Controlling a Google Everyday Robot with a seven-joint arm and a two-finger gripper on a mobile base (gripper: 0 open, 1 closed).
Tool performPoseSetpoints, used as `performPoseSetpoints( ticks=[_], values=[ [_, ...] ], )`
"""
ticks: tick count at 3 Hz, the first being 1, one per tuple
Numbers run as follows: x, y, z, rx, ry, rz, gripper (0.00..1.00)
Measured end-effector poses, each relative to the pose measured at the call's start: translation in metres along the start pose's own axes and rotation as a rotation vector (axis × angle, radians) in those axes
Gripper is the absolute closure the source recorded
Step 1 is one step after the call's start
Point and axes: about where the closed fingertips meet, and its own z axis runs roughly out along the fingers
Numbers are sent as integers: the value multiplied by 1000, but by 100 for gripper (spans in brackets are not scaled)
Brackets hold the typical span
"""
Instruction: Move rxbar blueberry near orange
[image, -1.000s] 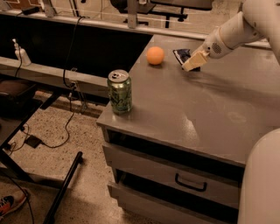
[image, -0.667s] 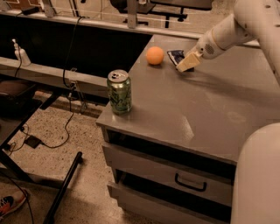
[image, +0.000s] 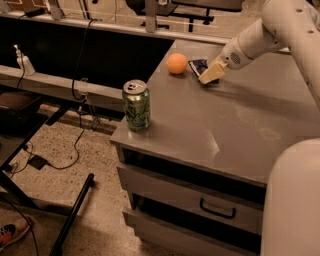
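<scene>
The orange (image: 177, 63) sits on the grey cabinet top (image: 235, 125) near its far left corner. The rxbar blueberry (image: 198, 66), a dark navy flat bar, lies just to the right of the orange, with a small gap between them. My gripper (image: 210, 75) is at the bar's right end, its cream fingers down on or over it, and it covers part of the bar. The white arm reaches in from the upper right.
A green drink can (image: 136, 105) stands upright near the cabinet's front left corner. The cabinet has drawers with a dark handle (image: 217, 210) below. Cables and a black stand lie on the speckled floor (image: 60, 150) at left. The robot's white body (image: 292, 205) fills the lower right.
My gripper and the bar have moved left across the cabinet top, bringing the bar closer to the orange. The orange and can have not moved.
</scene>
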Motion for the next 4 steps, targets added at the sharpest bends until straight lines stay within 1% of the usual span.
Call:
performPoseSetpoints(
  ticks=[2, 3, 4],
  values=[
    [0, 3, 10, -15, 4, -1, 3],
    [0, 3, 12, -18, 5, -3, 0],
    [-11, -12, -28, 43, -26, -42, 0]
  ],
)
